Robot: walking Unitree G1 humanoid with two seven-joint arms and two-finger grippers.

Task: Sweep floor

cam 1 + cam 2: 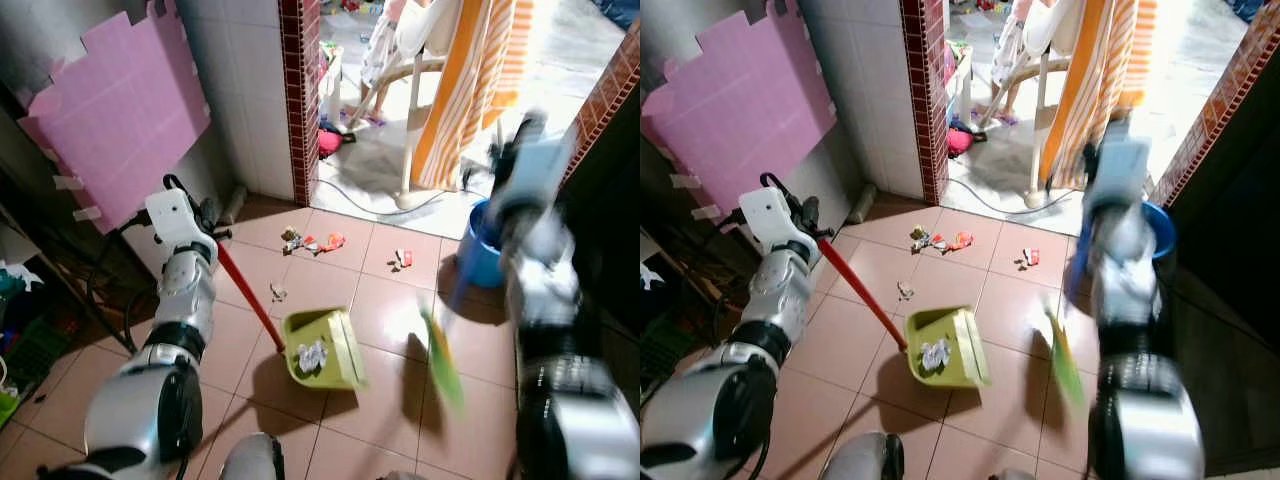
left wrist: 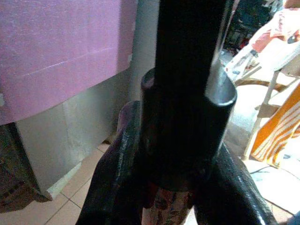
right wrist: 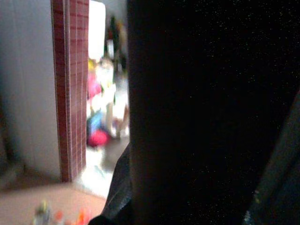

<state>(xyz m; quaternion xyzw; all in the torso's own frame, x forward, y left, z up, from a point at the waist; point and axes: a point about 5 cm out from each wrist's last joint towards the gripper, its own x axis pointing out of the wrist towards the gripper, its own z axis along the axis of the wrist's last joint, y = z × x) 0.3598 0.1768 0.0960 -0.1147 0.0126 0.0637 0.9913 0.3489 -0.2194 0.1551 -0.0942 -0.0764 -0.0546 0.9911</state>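
The left end effector pinches the red handle of the green dustpan, its black fingers pressed against the dark grip. The dustpan rests on the tiled floor near centre, holding a crumpled white scrap. At its 3 o'clock hangs a blurred green broom under the right end effector (blurred; whether its fingers are spread I cannot tell). Litter lies at the pan's 12 o'clock, by the brick doorpost; a blue bucket stands at 2 o'clock
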